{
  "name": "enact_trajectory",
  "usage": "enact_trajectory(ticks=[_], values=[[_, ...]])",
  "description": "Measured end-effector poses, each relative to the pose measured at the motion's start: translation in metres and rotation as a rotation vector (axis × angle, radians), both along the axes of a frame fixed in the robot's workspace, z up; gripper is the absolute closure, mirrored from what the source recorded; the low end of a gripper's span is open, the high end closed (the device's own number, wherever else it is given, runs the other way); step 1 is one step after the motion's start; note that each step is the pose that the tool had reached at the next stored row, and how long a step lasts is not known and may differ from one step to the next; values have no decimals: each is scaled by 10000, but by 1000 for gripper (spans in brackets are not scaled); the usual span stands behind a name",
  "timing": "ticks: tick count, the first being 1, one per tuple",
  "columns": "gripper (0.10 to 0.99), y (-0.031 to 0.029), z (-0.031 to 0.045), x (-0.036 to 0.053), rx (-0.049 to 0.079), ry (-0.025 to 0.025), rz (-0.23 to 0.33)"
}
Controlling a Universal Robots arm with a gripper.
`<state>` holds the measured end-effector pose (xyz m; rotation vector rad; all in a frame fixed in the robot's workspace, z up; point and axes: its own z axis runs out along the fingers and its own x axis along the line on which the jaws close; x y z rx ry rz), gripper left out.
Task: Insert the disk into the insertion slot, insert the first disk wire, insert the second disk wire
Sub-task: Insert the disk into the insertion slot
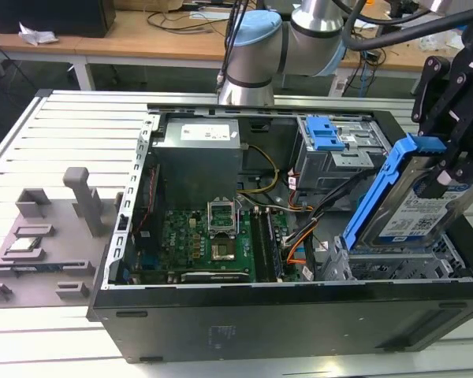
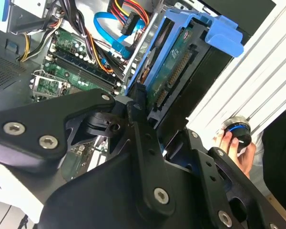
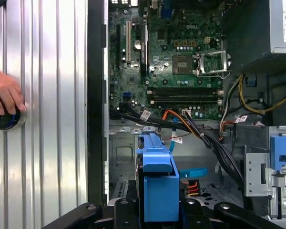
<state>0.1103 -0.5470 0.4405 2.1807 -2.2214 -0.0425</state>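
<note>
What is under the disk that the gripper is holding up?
In the exterior view, under the tilted disk lies the insertion slot, a low grey perforated cage, close to the disk's lower end. The cage's inside is mostly covered there by the disk.

You see an open black computer case (image 1: 260,331) lying on a ribbed metal surface (image 1: 71,126). Inside it, a green motherboard (image 1: 197,244) lies flat, and its processor socket (image 1: 223,216) has the metal frame lifted up. A silver power supply (image 1: 201,135) sits just behind the board. At the exterior view's right there is a taller grey bay (image 1: 343,157) with a blue latch (image 1: 325,132) on top. A bundle of orange, red and black cables (image 1: 299,236) runs between the board and this bay. On the surface, at the exterior view's left, grey fixtures (image 1: 35,244) lie beside the case, one of them upright (image 1: 83,197). In the first wrist view, a round black-and-blue knob (image 3: 7,119) rests on the surface.
</note>
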Motion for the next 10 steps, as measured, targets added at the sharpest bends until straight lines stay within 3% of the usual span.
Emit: enact_trajectory(ticks=[10], values=[[722,0,-141,1,-1,0,0]])
